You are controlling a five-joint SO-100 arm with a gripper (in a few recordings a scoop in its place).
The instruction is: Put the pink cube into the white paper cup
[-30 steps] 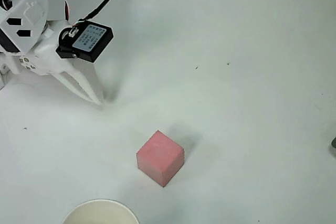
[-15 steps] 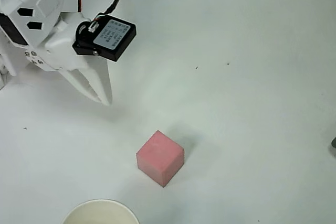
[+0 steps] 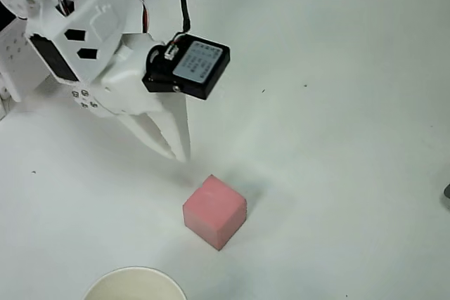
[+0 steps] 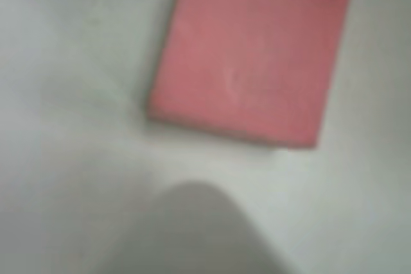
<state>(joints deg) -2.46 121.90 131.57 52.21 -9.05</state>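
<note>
The pink cube rests on the white table, a little below and right of centre in the overhead view. My white gripper hangs just above and left of it, the two fingers pressed together with nothing between them, their tips a short gap from the cube's upper left corner. The white paper cup stands at the bottom edge, below and left of the cube, with only its rim and cream inside showing. In the wrist view the pink cube is large and blurred at top centre, above a dark blurred shape at the bottom.
The white arm body and a black servo block with its cable fill the upper left. A dark object peeks in at the right edge.
The arm has swung right and down from the upper left toward the cube, and the fingertips now sit close to it. Neither the cube nor the cup has moved.
</note>
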